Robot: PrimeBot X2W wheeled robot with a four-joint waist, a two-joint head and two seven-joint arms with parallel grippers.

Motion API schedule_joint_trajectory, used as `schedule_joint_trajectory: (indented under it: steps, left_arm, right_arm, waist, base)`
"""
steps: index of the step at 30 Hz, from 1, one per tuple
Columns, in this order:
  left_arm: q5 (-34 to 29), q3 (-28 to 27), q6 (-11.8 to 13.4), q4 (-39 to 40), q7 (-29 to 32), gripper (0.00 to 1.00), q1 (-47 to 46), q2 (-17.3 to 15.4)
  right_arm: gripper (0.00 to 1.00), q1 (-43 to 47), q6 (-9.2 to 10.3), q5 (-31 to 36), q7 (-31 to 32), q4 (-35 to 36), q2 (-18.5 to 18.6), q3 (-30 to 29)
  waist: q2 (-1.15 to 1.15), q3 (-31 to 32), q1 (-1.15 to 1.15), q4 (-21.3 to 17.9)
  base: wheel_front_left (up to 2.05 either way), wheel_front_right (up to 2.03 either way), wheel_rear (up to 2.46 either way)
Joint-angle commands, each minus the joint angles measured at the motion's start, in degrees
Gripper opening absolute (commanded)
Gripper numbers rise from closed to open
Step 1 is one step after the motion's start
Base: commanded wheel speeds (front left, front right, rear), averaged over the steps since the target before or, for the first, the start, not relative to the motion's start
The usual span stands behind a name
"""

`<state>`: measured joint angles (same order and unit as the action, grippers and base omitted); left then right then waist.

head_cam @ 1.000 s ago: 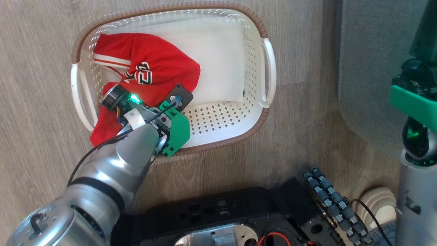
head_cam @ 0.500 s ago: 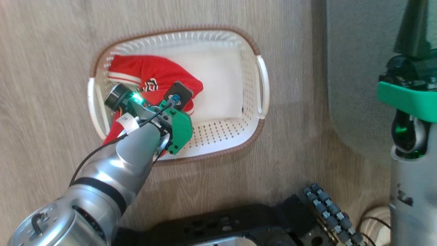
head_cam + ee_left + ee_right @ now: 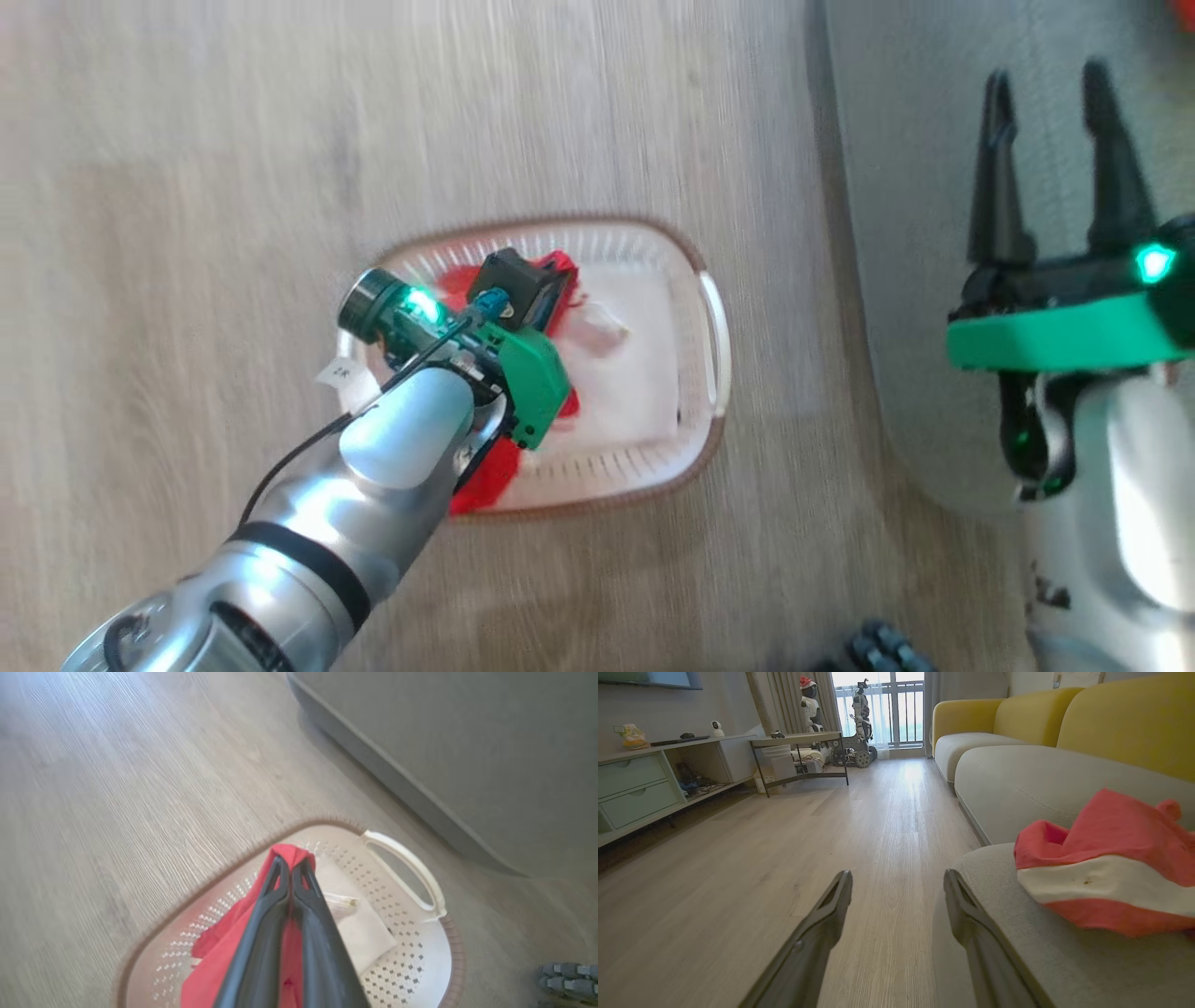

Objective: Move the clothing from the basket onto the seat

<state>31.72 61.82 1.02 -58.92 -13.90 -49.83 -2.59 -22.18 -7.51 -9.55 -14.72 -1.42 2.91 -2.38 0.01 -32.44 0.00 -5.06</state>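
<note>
My left fingers [image 3: 266, 924], lower centre of frame, pinch the red garment [image 3: 215, 959] over the basket [image 3: 411, 952]; my right fingers [image 3: 822, 924] stand spread.

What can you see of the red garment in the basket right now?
The garment is thin, bright red fabric, bunched and creased. The left end effector is shut on a fold of it. A small red peak pokes past the fingertips, and the rest hangs down into the basket, beside a white pad. In the head view, more red shows under the wrist, toward the near rim. No stripes or print can be made out.
</note>
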Motion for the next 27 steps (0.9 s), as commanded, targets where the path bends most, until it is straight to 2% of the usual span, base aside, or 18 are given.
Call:
schedule_joint_trajectory:
  steps: [1, 7, 11, 16, 20, 27]
  left_arm:
    - [0.4, -1.8, 0.3, 2.2, -1.0, 0.00, -0.2, -0.3]
    - [1.6, -4.6, 1.1, 7.0, -1.1, 0.00, -0.5, -0.3]
    - [1.3, -7.0, 0.8, 11.0, -1.1, 0.00, 0.1, -0.7]
    - [1.6, -8.4, 0.2, 13.6, -1.1, 0.00, 0.7, -1.7]
    - [2.2, -9.3, 0.2, 14.5, -1.0, 0.00, 0.2, -2.5]
    - [2.8, -10.5, 0.7, 16.3, 0.2, 0.00, -3.3, -3.3]
  right_arm:
    - [1.00, 1.7, 0.02, 0.5, -0.3, 0.7, 0.0, 1.3]
    - [1.00, 5.6, 0.02, 1.0, -0.3, -3.8, 0.0, 2.1]
    - [1.00, 9.0, 0.02, 1.2, -0.3, -7.5, 0.0, 2.7]
    - [1.00, 11.4, 0.02, 0.8, -0.3, -10.9, 0.0, 4.1]
    - [1.00, 12.8, 0.02, 0.3, -0.3, -12.8, 0.0, 5.7]
    - [1.00, 13.3, 0.02, -0.2, -0.3, -14.9, 0.0, 9.5]
  waist:
    - [-0.01, 7.3, 0.00, 1.9]
    - [-0.01, 16.0, 0.00, 3.3]
    - [-0.01, 22.9, 0.00, 3.9]
    - [-0.01, 28.7, 0.00, 3.9]
    - [-0.01, 32.4, 0.00, 3.9]
    - [-0.01, 35.4, 0.00, 4.7]
  base:
    - [0.00, 0.00, 0.00]
    - [0.00, 0.00, 0.00]
    - [0.00, 0.00, 0.00]
    - [0.00, 0.00, 0.00]
    - [0.00, 0.00, 0.00]
    - [0.00, 0.00, 0.00]
